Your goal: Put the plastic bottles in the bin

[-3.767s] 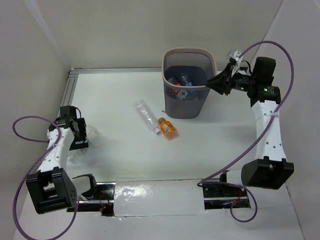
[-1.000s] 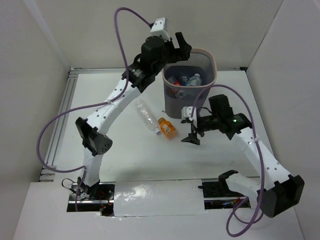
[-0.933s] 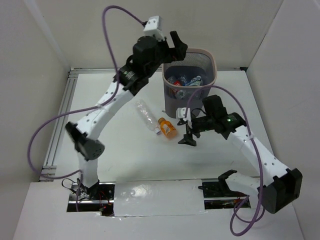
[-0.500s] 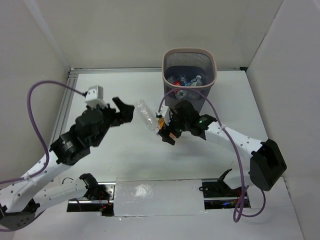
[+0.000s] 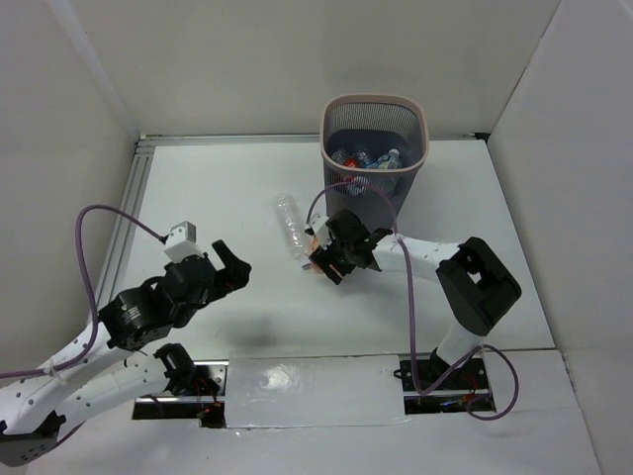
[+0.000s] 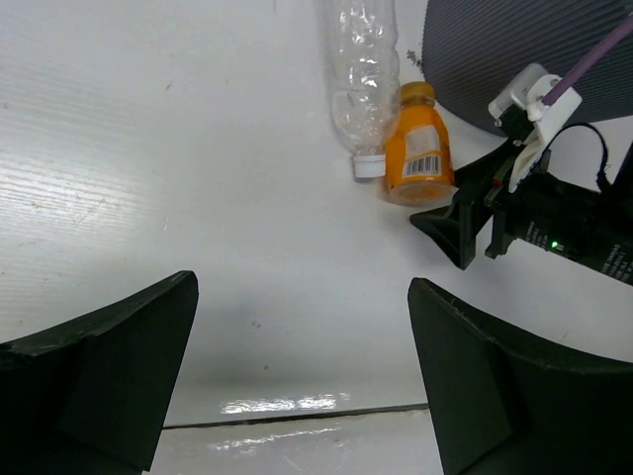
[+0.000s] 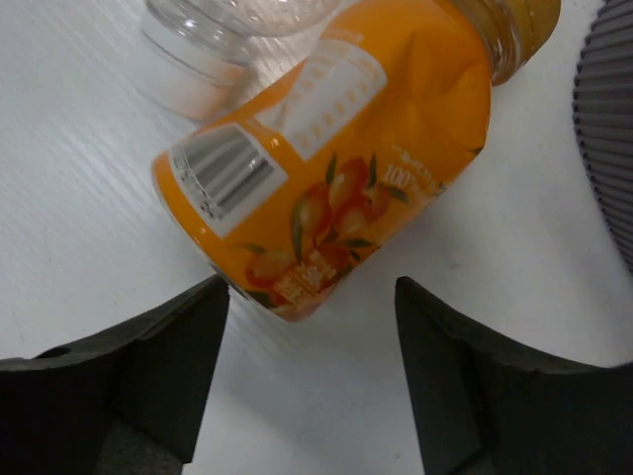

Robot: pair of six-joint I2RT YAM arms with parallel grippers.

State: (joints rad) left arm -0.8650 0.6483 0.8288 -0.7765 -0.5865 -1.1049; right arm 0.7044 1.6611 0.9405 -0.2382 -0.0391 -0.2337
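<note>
Beside the bin: an orange bottle (image 6: 420,158) lies on its side on the table, off the bin's left corner on the side facing the arm bases, neck toward the mesh.
Bin (image 5: 374,98): tall basket of dark grey mesh that narrows toward the foot, topped by a smooth, pale pinkish rim shaped as a rounded square.
Inside the bin: several small clear bottles (image 5: 366,158) heaped together, with blue and red labels and a white cap showing. Their count is hard to tell through the mesh.
Orange bottle, close up (image 7: 336,188): squat, glossy plastic with a dented wall. Its wrap label is printed with orange fruit and a barcode panel.
Clear unlabelled bottle (image 6: 364,79): slim, ribbed, crumpled transparent plastic with a white cap. It lies farther left of the bin than the orange one and just beside it, cap end by that bottle's body. Whether they touch is unclear.
Right gripper (image 7: 309,297): low over the table on the arm-base side of the bin. Its matte black wedge-shaped fingers are spread wide with the orange bottle's base at their mouth, not clamped.
Left gripper (image 6: 305,287): well clear of the bin toward the left arm's base, raised above the table. Its fingers are spread wide and carry nothing.
Table (image 5: 247,188): flat white surface with a fine linear grain and a soft sheen.
</note>
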